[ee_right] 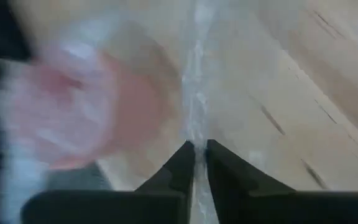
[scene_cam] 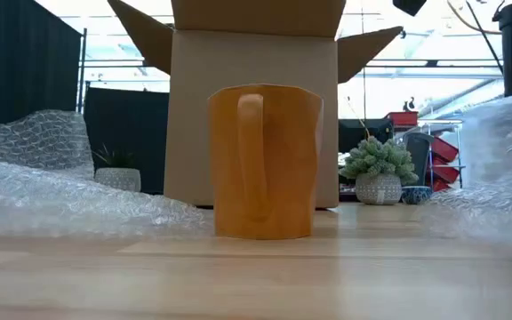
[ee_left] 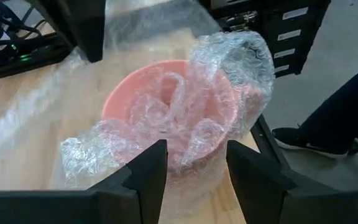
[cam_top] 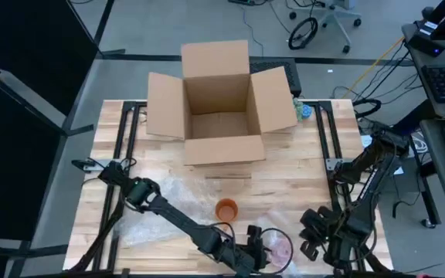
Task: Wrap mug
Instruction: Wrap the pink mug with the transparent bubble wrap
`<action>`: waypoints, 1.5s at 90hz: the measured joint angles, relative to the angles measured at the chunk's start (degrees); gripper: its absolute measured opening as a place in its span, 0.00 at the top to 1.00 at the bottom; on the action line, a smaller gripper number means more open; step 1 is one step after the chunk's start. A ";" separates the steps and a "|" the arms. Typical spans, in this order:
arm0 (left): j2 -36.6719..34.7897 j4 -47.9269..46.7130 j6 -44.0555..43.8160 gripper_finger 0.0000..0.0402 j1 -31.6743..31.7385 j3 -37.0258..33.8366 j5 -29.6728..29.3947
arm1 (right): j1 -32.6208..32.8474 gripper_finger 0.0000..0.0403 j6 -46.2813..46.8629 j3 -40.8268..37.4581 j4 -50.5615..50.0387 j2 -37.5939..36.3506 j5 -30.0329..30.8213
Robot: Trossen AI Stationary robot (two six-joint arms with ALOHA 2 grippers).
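we see the left end effector [ee_left: 191,177] open around the bubble-wrapped pink mug [ee_left: 173,118]; the right end effector [ee_right: 199,155] pinches the bubble wrap [ee_right: 196,81] on the desk [cam_top: 284,181].

On my high view the surface [cam_top: 300,177] is pale blond wood with a fine lengthwise grain, framed by black rails. The open cardboard box [cam_top: 219,104] on it is plain tan-brown. In front of it I see an orange mug [cam_top: 227,208], the same warm orange all over in the low view. A second mug [ee_left: 166,112] is salmon pink, showing through clear bubble wrap [ee_left: 235,56] with its dimpled, glinting pattern. Both arms look matte black to me, and the left fingers [ee_left: 148,174] are dark charcoal. Behind the box, a small plant [scene_cam: 379,160] is frosty grey-green in a speckled white pot.
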 joint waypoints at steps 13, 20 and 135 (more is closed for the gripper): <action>0.00 -0.01 -0.41 0.62 0.16 0.01 -0.02 | -0.14 0.76 -7.26 0.10 9.10 0.00 4.89; 0.00 0.01 -2.39 0.62 0.44 0.02 0.00 | -0.42 0.71 -11.24 0.10 13.29 0.00 5.94; 0.00 -0.23 -4.17 0.62 0.76 0.04 0.10 | -3.37 0.49 6.56 -5.70 -20.34 -4.48 -13.39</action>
